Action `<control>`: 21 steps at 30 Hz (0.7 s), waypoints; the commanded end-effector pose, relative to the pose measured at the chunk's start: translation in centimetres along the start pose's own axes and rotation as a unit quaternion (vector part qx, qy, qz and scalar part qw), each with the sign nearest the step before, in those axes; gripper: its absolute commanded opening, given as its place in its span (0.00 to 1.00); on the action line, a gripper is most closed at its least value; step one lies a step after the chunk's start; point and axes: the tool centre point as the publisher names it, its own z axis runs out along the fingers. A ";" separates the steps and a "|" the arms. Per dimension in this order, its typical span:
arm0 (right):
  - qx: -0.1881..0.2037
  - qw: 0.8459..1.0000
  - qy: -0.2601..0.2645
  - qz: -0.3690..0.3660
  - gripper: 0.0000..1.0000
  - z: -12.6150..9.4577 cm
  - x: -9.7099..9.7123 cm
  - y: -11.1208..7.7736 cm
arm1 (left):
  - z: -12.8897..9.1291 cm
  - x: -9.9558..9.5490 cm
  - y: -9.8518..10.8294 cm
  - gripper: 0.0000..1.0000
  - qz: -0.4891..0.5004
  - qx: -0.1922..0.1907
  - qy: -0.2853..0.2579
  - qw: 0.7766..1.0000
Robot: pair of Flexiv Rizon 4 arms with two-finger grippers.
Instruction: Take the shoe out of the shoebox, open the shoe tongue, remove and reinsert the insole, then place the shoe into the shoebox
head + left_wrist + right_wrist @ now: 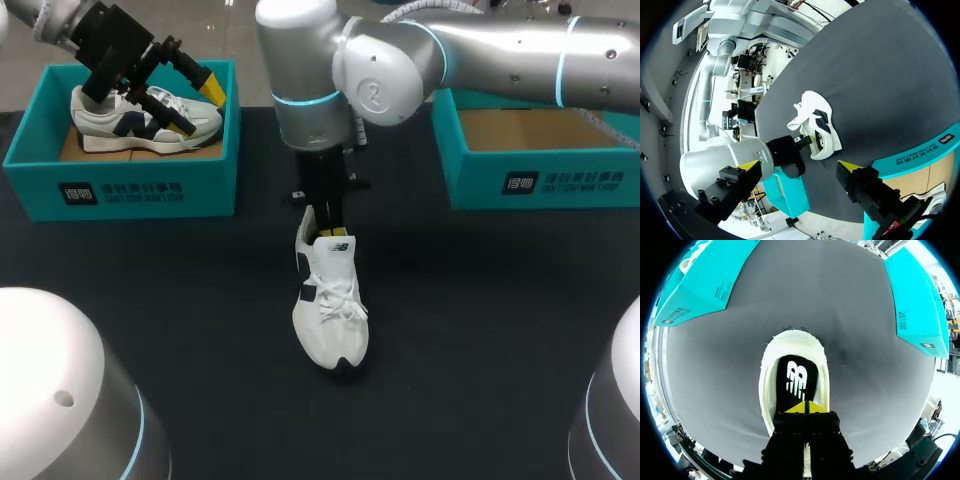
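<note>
Working the insole [799, 377] cleanly probably needs the right pincer [805, 406], tips clenched together inside the heel of the shoe [330, 300] on the table [480, 330], to move slowly while the left pincer [195, 105], spread empty far from it, pins the toe.

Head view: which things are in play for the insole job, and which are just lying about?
In play: white shoe, its black insole, right pincer at its heel, empty shoebox.
Idle: second shoe in the other shoebox, left pincer above it.
</note>
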 end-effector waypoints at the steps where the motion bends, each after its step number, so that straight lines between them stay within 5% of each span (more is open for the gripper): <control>1: 0.024 1.000 -0.002 0.002 0.00 0.3 0.6 0.0 | -0.1 0.0 -0.1 1.00 0.000 0.000 0.002 1.000; 12: 0.053 0.998 -0.003 0.016 0.00 1.6 0.2 -2.1 | -0.1 0.0 -0.1 1.00 0.000 0.000 0.002 1.000; 14: 0.055 0.998 -0.002 0.020 0.38 1.6 0.2 -2.4 | -0.1 0.0 -0.1 1.00 0.000 0.000 0.002 1.000; 16: 0.056 0.998 0.002 0.023 1.00 1.6 0.1 -2.6 | -0.1 0.0 -0.1 1.00 0.000 0.000 0.002 1.000; 21: 0.058 0.998 0.005 0.028 1.00 1.6 0.1 -3.0 | -0.1 0.0 -0.1 1.00 0.000 0.000 0.002 1.000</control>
